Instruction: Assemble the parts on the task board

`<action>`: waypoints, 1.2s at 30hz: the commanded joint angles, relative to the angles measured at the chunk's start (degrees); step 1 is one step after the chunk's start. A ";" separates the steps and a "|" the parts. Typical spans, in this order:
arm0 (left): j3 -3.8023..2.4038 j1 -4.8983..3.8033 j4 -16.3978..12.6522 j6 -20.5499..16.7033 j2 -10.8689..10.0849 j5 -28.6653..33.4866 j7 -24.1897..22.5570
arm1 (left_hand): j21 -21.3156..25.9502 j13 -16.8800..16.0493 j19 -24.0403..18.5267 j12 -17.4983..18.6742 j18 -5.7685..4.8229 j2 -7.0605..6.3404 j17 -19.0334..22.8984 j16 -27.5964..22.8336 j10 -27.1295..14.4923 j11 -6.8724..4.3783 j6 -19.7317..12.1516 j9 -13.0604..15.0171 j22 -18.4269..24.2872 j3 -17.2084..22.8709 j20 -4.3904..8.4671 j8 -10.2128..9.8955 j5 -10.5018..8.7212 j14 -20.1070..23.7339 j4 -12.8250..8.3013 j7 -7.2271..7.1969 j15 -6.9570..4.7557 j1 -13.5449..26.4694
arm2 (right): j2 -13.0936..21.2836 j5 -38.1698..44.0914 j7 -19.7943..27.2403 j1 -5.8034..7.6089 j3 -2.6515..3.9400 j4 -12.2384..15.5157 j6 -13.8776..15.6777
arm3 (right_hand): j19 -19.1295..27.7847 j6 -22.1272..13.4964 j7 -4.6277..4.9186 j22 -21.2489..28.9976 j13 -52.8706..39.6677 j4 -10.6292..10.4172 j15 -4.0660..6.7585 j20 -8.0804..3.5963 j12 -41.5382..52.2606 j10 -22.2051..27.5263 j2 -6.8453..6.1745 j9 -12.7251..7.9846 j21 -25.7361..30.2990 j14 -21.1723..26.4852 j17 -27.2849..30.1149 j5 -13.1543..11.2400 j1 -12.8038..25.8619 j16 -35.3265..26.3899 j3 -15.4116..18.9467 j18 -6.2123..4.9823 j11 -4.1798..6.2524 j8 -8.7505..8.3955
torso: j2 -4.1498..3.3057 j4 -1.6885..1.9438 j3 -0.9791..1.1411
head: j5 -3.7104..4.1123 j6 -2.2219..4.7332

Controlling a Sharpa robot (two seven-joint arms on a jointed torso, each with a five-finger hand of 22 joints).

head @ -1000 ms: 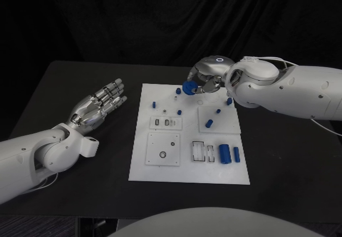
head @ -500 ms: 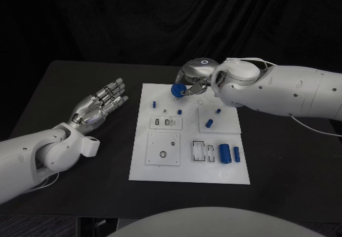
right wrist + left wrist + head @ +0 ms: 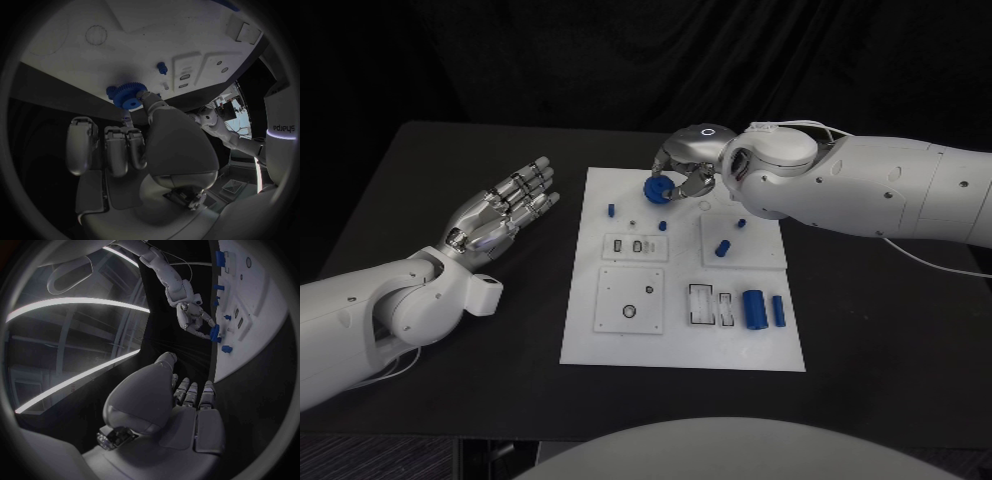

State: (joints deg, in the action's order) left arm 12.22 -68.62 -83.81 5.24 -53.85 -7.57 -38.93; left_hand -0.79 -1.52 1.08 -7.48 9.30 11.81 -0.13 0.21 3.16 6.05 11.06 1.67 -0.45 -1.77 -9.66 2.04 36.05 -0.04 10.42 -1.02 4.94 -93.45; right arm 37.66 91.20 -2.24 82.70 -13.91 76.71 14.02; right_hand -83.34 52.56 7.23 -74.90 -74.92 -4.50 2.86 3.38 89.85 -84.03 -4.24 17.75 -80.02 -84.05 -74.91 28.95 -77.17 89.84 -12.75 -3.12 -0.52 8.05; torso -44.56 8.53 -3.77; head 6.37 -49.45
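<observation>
Right hand (image 3: 682, 165) shifted leftward over task board (image 3: 682, 345), pinching blue gear (image 3: 656, 189); left hand (image 3: 502, 208) spread, palm sideways.

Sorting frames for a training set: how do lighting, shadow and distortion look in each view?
Head view: even light, task board bright against the dark table, little glare. Left wrist view: fisheye bends the board's edge; bright curved streaks of light cross the dark room behind the left hand. Right wrist view: the right hand casts a soft shadow on the board around the blue gear.
</observation>
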 commanded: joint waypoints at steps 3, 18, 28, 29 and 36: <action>-0.04 -0.03 0.06 0.85 0.22 0.25 -7.59 | 0.00 0.07 -0.06 0.33 -0.51 -0.04 0.08 -0.16 0.09 0.45 -0.22 -0.01 -0.08 0.41 -0.52 -0.15 -0.25 -0.05 -0.03 0.19 0.55 0.64 | -0.24 0.39 -0.56 -0.25 0.04 -0.27 -2.06 | 0.38 0.34 -1.41 -8.68 -15.08 -0.10 -0.07 0.23 0.15 -5.97 0.34 6.93 0.61 -5.95 -15.09 -0.51 0.21 0.16 -0.62 0.13 -0.22 2.23 | 0.04 -0.09 0.01 | -0.03 -0.15; -0.04 -0.03 0.35 1.04 0.42 0.25 -7.43 | -0.01 0.07 -0.06 0.33 -0.51 -0.04 0.08 -0.16 0.09 0.46 -0.22 -0.01 -0.08 0.43 -0.54 -0.15 -0.30 -0.05 -0.03 0.20 0.57 0.67 | -1.74 0.39 -0.80 -1.21 0.04 -1.97 -3.50 | 1.30 -4.22 -1.87 -8.08 -15.08 0.02 0.43 -0.18 0.15 -5.97 -0.48 4.39 2.36 -5.95 -15.09 -1.30 0.96 0.16 -3.13 -0.27 0.40 -2.52 | 0.06 -0.07 0.01 | -0.16 -0.40; -0.04 -0.03 0.55 1.21 0.57 0.25 -7.31 | 0.00 0.08 -0.07 0.38 -0.50 -0.05 0.09 -0.16 0.05 0.50 -0.22 -0.01 -0.08 0.51 -0.61 -0.15 -0.49 -0.03 -0.03 0.24 0.63 0.75 | -2.16 0.39 -1.31 -1.34 0.05 -2.46 -4.76 | 2.83 -11.27 -3.37 -6.86 -14.26 0.75 1.52 -1.15 -0.50 -5.09 -1.11 -0.42 5.57 -4.63 -11.07 -1.36 1.12 -2.48 -5.62 -0.93 1.70 -4.54 | 0.06 0.06 0.00 | 0.07 -0.55; -0.04 -0.03 0.56 1.23 0.58 0.25 -7.30 | 0.00 0.08 -0.06 0.38 -0.50 -0.04 0.09 -0.16 0.05 0.50 -0.17 0.00 -0.08 0.52 -0.61 -0.14 -0.50 -0.04 -0.03 0.25 0.63 0.76 | -2.18 0.38 -1.36 -1.35 0.05 -2.51 -4.87 | 2.91 -11.69 -3.50 -6.79 -13.99 0.84 1.60 -1.23 -0.72 -4.81 -1.09 -0.76 5.76 -4.55 -10.82 -1.31 1.11 -2.67 -5.76 -0.96 1.80 -4.55 | 0.06 0.02 -0.01 | 0.05 -0.55; -0.04 -0.03 0.62 1.31 0.61 0.25 -7.28 | -0.01 0.08 -0.05 0.38 -0.50 -0.03 0.09 -0.17 0.04 0.50 -0.06 0.01 -0.08 0.56 -0.63 -0.12 -0.52 -0.03 -0.03 0.36 0.65 0.79 | -2.24 0.38 -1.63 -1.36 0.05 -2.63 -5.01 | 3.28 -19.34 -3.93 -6.44 -12.77 1.51 1.98 -1.62 -1.74 -3.63 -1.14 -4.81 6.88 -4.11 -9.35 -1.53 1.02 -3.75 -6.40 -1.14 2.19 -5.04 | 0.10 -0.03 -0.04 | -0.01 -0.55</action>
State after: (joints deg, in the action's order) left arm 12.22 -68.62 -83.13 5.74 -53.35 -7.56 -38.93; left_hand -0.80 -1.52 0.96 -7.48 9.29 11.58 -0.10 0.21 3.16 6.05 11.06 1.67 -0.45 -1.46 -9.96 2.04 35.76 -0.02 10.43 -1.02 5.34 -93.22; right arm 35.43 91.23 -2.69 81.50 -13.88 74.09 9.76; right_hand -80.40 33.98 3.32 -74.93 -74.91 -3.08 4.50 1.69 88.36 -84.04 -5.19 13.33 -73.33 -84.05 -74.91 27.73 -76.19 86.28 -18.75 -3.12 1.34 3.32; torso -44.47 8.55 -3.78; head 6.42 -50.00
